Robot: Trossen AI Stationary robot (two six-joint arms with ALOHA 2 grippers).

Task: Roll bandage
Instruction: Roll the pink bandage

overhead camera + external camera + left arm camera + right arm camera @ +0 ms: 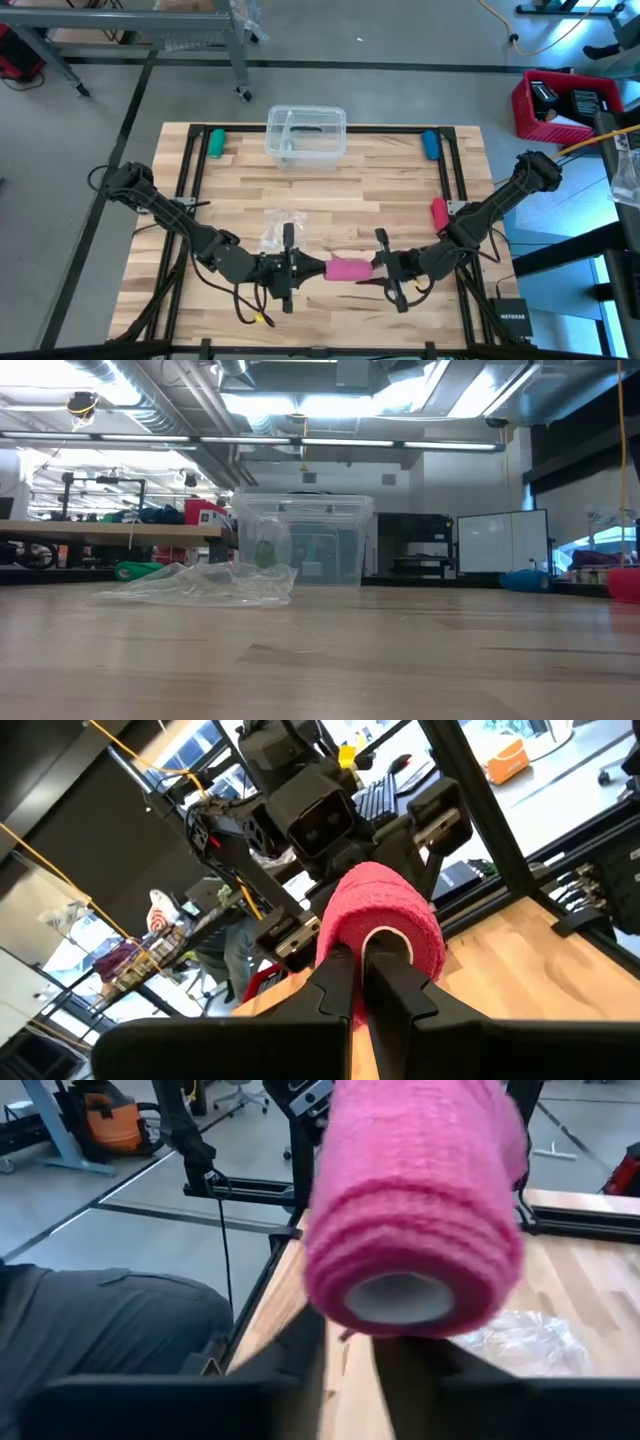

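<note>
The bandage (pixel 347 268) — a rolled pink cylinder — hangs between both arms over the counter's (pixel 330 200) near edge, axis running arm to arm; left end effector (pixel 312 268) pinches one end; right end effector (pixel 378 266) at the other, grip unclear.

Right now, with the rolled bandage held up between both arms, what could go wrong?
1. The left gripper pinches only the edge of the bandage roll; if the right gripper lets go, the roll may tip or drop.
2. Its soft wraps could loosen.
3. A dropped roll might roll toward the plastic wrapper.
</note>
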